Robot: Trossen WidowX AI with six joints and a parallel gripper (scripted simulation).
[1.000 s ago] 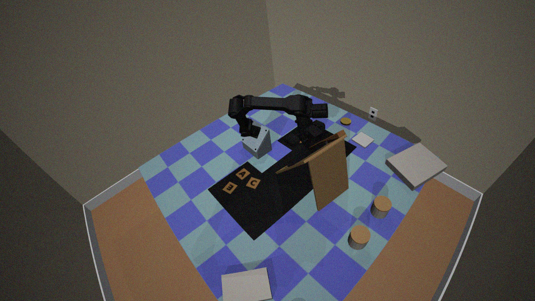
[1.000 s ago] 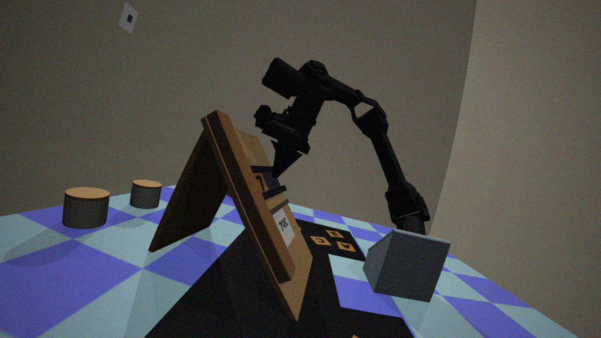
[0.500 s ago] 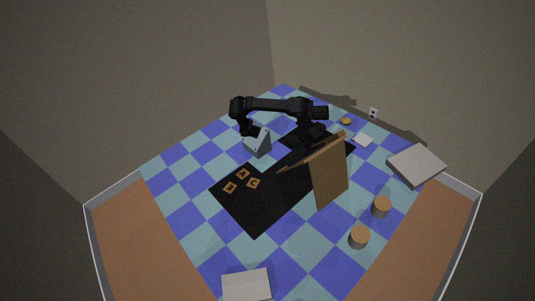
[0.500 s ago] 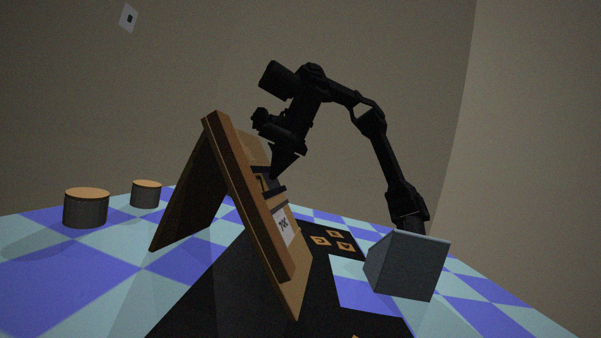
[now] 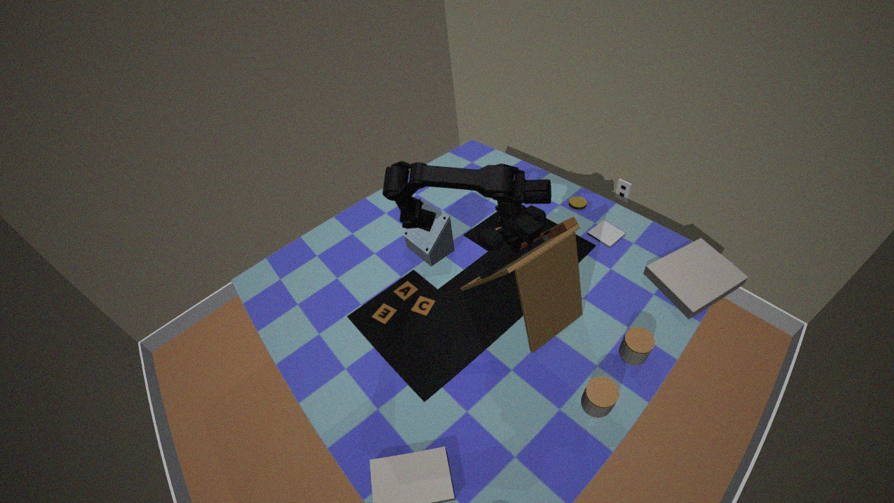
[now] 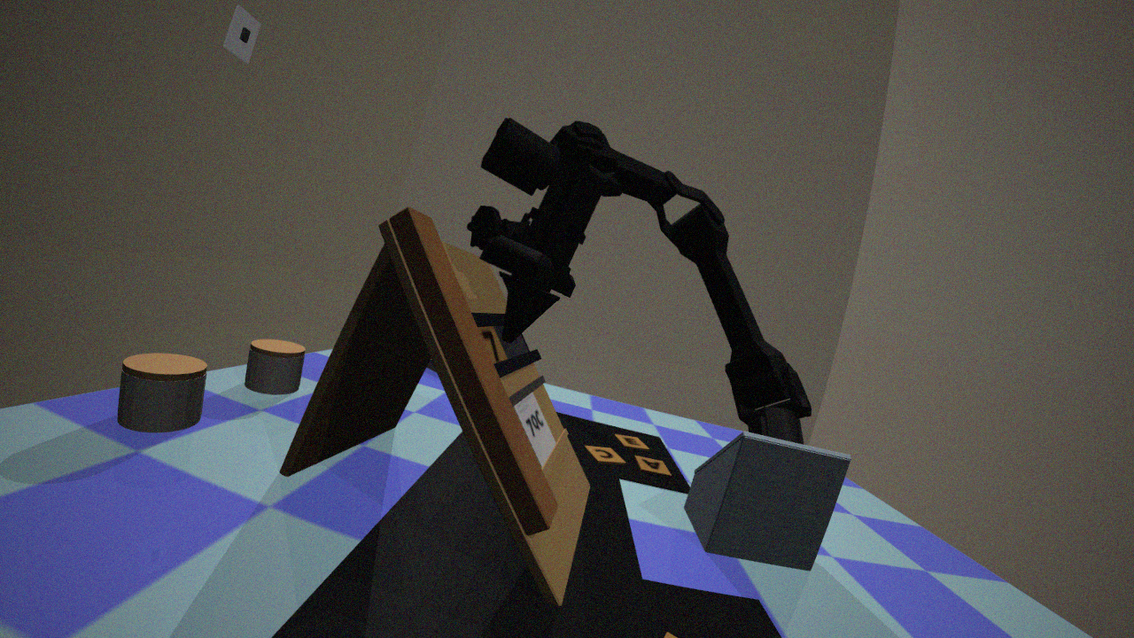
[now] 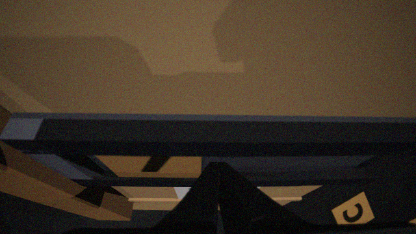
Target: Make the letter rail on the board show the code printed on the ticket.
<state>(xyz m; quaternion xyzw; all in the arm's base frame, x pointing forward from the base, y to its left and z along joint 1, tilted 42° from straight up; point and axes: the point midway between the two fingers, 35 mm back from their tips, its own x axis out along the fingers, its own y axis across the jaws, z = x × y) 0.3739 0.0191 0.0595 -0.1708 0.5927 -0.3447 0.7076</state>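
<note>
The wooden board [image 6: 476, 277] [image 7: 292, 81] leans back, with a dark rail [image 6: 519, 363] [image 7: 227, 133] across its face. The ticket [image 6: 547, 444] below seems to read 7OC. A 7 tile [image 6: 489, 342] [image 7: 185, 166] sits in the rail, toward its left end in the wrist view. My gripper [image 6: 508, 338] [image 7: 216, 169] is shut and empty, its tips at the rail just right of that tile; contact is unclear. Tiles C [image 5: 417, 305] [image 6: 592, 454] [image 7: 339, 212], A [image 5: 398, 290] [image 6: 643, 459] and E [image 5: 376, 314] [image 6: 622, 438] lie on the black mat [image 5: 431, 362].
A grey wedge block [image 5: 441, 244] [image 6: 761, 508] stands before the board. Behind it are two lidded canisters [image 5: 638, 341] [image 5: 601, 393] [image 6: 162, 400] [image 6: 274, 371]. Pale boxes [image 5: 695, 272] [image 5: 412, 475], a thin white slab [image 5: 606, 233] and a yellow disc [image 5: 577, 202] lie farther out.
</note>
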